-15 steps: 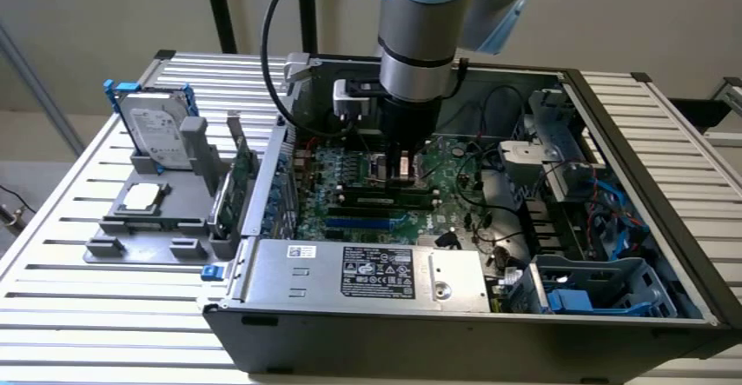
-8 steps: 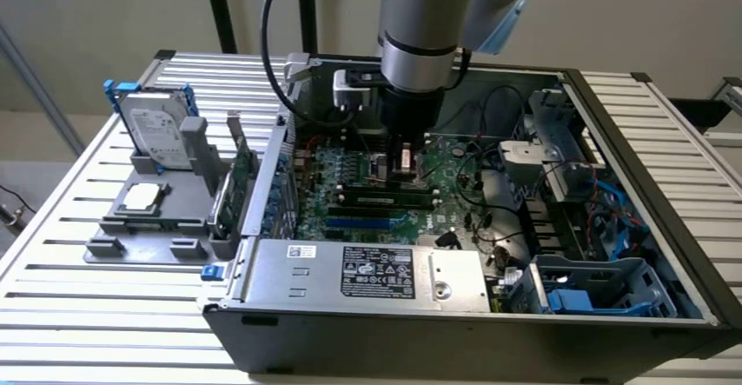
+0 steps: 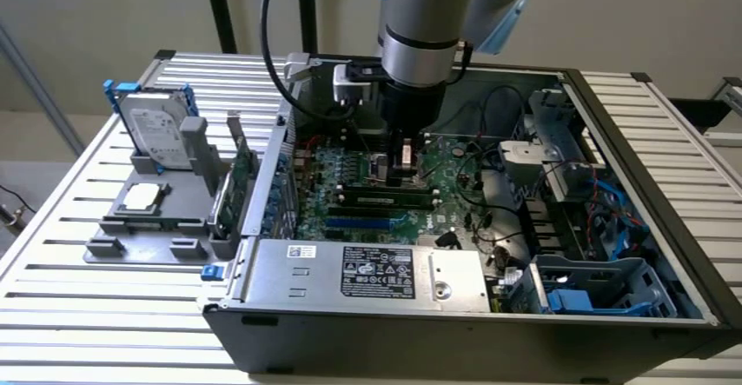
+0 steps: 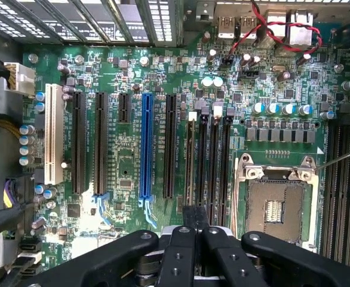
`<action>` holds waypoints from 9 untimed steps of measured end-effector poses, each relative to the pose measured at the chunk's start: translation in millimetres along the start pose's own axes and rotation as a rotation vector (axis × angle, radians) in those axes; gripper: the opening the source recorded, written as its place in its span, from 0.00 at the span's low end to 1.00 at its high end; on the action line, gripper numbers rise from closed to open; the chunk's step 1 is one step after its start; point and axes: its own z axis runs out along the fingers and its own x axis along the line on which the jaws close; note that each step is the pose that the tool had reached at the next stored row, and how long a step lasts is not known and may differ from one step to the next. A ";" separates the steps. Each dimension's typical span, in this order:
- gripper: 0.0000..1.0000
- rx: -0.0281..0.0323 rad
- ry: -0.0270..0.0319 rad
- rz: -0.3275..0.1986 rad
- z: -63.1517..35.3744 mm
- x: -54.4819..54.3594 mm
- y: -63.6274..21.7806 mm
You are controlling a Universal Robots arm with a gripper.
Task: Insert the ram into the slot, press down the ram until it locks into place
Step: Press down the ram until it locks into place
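The ram [image 3: 383, 196] stands on edge in a black memory slot [image 3: 343, 202] on the motherboard, inside the open computer case. In the wrist view I see the ram [image 4: 190, 161] edge-on as a thin strip in the memory slot nearest the expansion slots, with a white end clip [image 4: 192, 117] at its far end. Three parallel black slots beside it are bare. My gripper [image 3: 406, 172] hangs straight down over the ram's middle. Its black fingers [image 4: 196, 214] are shut together with nothing between them. Whether they touch the ram's top edge I cannot tell.
A blue slot [image 4: 145, 149] and black expansion slots lie beside the memory slots, with the square CPU socket [image 4: 276, 206] on the other side. The power supply [image 3: 371, 272] fills the case's near side. A hard drive [image 3: 156, 133] and an expansion card [image 3: 240, 176] stand on a grey holder outside.
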 end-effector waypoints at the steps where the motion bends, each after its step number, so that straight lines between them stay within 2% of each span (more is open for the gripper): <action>1: 0.11 0.0000 0.0000 0.000 0.0 0.0 0.0; 9: 0.11 -0.0001 0.0001 0.000 0.0 0.0 0.0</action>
